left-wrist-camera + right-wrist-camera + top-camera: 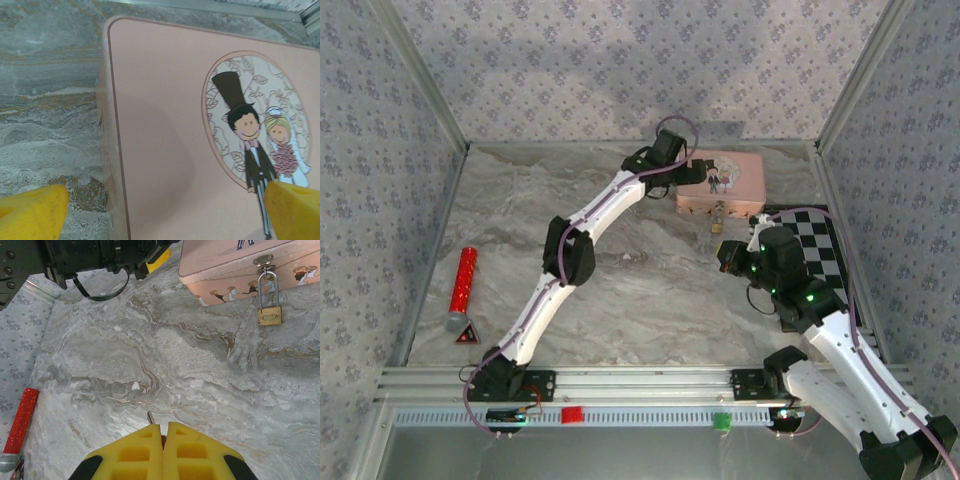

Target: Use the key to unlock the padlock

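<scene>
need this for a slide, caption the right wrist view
Right gripper shut on the key, facing the brass padlock hanging on the pink tin.

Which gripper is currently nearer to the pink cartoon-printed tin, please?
Left. The left gripper hovers open directly above the lid of the pink tin. The right gripper, shut on the key, is over the marble table, short of the tin's front where the padlock hangs.

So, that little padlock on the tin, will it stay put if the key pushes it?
Probably not. The padlock hangs by its thin shackle from the hasp of the pink tin, so the key would likely swing or twist it aside. Its brass-looking body seems solid, probably heavy for its size, but small enough to shift easily.
</scene>
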`<state>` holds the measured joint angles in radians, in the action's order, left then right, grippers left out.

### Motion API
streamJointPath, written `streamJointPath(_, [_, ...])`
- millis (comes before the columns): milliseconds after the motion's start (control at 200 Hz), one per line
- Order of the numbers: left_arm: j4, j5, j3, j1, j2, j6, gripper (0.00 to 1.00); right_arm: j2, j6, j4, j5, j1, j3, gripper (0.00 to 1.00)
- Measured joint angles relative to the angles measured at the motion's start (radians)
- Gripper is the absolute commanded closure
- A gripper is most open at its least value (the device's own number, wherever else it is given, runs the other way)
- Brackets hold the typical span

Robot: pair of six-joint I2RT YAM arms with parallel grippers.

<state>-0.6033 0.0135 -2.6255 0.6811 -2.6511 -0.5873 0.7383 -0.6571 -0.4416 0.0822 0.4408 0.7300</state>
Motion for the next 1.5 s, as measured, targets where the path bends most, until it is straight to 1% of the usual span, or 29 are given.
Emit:
streamJointPath(200, [0.012,0.008,-0.002,0.0,-0.048,0.003,0.01,0.0,-0.002,0.003,0.0,0.0,-0.019,1.0])
streamJointPath(410, [0.0,0.002,-0.009,0.0,-0.05,0.008,0.04,0.0,-0.004,0.002,-0.005,0.0,-0.02,1.0])
streamJointPath(455, [0.006,-0.003,0.011,0.0,-0.04,0.011,0.05,-0.001,-0.004,0.001,-0.01,0.0,-0.02,1.0])
streamJointPath(515, [0.049,-0.008,0.092,0.0,-0.003,0.011,0.05,-0.001,-0.004,0.001,-0.016,0.0,-0.02,1.0])
streamJointPath(670, [0.186,-0.01,0.398,-0.007,0.163,-0.013,0.05,0.008,-0.004,0.003,-0.016,0.0,-0.02,1.0])
streamJointPath(765, [0.241,-0.006,0.548,-0.021,0.248,-0.038,0.05,0.023,-0.004,0.003,-0.016,0.0,-0.02,1.0])
streamJointPath(870, [0.311,0.004,0.683,-0.041,0.32,-0.061,0.05,0.037,-0.005,0.004,-0.016,0.0,-0.02,1.0])
streamJointPath(914, [0.337,0.016,0.727,-0.052,0.341,-0.069,0.08,0.04,-0.005,0.004,-0.016,0.0,-0.02,1.0])
streamJointPath(964, [0.363,0.032,0.76,-0.063,0.356,-0.072,0.08,0.043,-0.006,0.005,-0.016,0.0,-0.02,1.0])
streamJointPath(1119, [0.342,0.07,0.778,-0.085,0.352,-0.05,0.06,0.055,-0.008,0.019,-0.016,0.0,-0.02,1.0])
streamJointPath(1214, [0.308,0.105,0.685,-0.078,0.322,-0.029,0.05,0.063,-0.008,0.027,-0.016,0.0,-0.02,1.0])
streamJointPath(1314, [0.325,0.136,0.607,-0.059,0.302,-0.027,0.06,0.064,-0.011,0.028,-0.016,0.0,-0.02,1.0])
streamJointPath(1399, [0.366,0.144,0.611,-0.043,0.306,-0.041,0.06,0.061,-0.011,0.026,-0.016,0.003,-0.02,1.0])
streamJointPath(1499, [0.408,0.148,0.669,-0.024,0.313,-0.068,0.08,0.051,-0.012,0.025,-0.017,0.003,-0.021,1.0])
